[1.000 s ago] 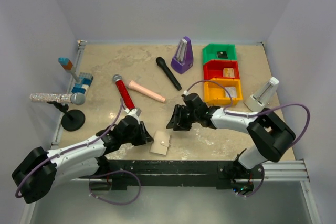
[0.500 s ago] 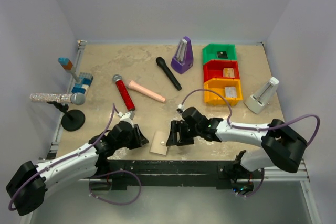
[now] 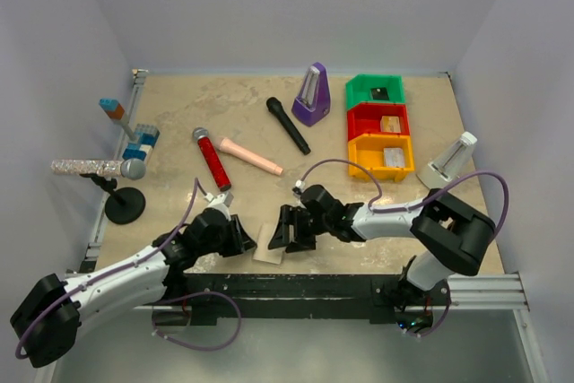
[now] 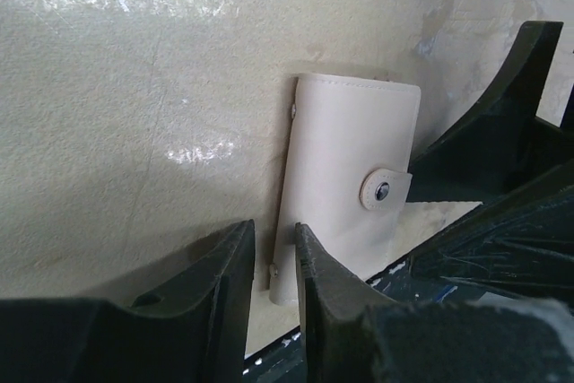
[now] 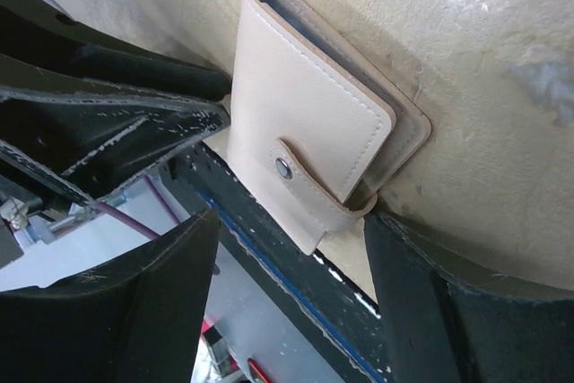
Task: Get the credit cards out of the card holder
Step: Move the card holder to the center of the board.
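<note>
**Card holder [image 3: 272, 245] shut at 6 o'clock on the table [image 3: 179, 123], a gripper on either side.**
The beige holder lies flat at the near edge, its snap tab [image 5: 285, 168] fastened. The left gripper [image 4: 273, 244], at the holder's 9 o'clock, has its fingers narrowly parted beside the left edge, pinching nothing. The right gripper [image 5: 291, 221], at 3 o'clock, has its fingers spread wide to either side of the tab end.

Both arms reach low and inward, elbows down, wrists angled toward each other. Left gripper [image 3: 240, 235] [image 4: 273, 238]: jaws only narrowly apart, a slim gap showing between the fingers. Right gripper [image 3: 289, 230] [image 5: 287, 221]: jaws spread wide. The two grippers sit tip to tip, close together.
</note>
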`<state>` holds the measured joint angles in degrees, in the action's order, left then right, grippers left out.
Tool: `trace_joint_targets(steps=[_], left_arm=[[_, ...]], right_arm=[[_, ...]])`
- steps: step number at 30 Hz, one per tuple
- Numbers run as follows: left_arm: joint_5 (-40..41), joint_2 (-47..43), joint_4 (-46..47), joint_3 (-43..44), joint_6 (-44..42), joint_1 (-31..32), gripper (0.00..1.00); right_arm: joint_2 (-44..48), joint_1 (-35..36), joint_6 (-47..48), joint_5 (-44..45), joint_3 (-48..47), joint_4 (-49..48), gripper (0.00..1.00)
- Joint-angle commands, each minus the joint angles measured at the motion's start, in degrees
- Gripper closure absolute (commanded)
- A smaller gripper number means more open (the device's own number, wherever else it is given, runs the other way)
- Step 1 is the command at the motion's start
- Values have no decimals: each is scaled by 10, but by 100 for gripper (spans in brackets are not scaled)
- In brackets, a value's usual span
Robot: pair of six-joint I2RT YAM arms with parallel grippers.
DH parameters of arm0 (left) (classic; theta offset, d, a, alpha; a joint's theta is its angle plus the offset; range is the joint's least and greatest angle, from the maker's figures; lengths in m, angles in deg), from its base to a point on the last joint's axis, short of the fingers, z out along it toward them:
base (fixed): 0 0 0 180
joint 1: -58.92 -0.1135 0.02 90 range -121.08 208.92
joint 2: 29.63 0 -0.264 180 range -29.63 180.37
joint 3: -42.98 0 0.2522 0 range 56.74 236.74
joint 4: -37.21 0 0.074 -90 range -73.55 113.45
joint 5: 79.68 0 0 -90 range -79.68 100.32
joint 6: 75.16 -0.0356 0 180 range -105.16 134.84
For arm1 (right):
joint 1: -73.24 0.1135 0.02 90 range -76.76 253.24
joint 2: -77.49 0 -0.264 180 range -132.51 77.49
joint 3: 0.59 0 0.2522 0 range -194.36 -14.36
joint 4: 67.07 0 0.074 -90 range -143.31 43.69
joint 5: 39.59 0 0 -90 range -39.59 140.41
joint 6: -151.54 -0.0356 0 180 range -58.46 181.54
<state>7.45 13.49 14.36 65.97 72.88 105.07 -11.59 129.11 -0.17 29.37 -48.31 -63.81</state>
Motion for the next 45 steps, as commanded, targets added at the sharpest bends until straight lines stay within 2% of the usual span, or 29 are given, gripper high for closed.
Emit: trace_joint_targets(steps=[1, 15, 24, 29, 34, 41, 45], left_arm=[[-30, 2, 33, -18, 8, 2, 71], [-47, 50, 106, -16, 15, 3, 74], [-35, 55, 110, -9, 22, 4, 74], [-26, 51, 111, -11, 28, 3, 74], [-18, 45, 121, -14, 35, 3, 74], [-24, 60, 128, -5, 33, 3, 74], [-21, 65, 134, -11, 45, 10, 74]], right_arm=[[-20, 1, -24, 25, -1, -9, 30], [13, -57, 2, 35, -9, 27, 38], [67, -59, 61, 76, -17, 121, 37], [137, -33, 128, 167, -55, 259, 37], [160, 7, 167, 246, -116, 361, 36], [145, 37, 158, 245, -132, 361, 36], [120, 76, 166, 282, -170, 399, 36]])
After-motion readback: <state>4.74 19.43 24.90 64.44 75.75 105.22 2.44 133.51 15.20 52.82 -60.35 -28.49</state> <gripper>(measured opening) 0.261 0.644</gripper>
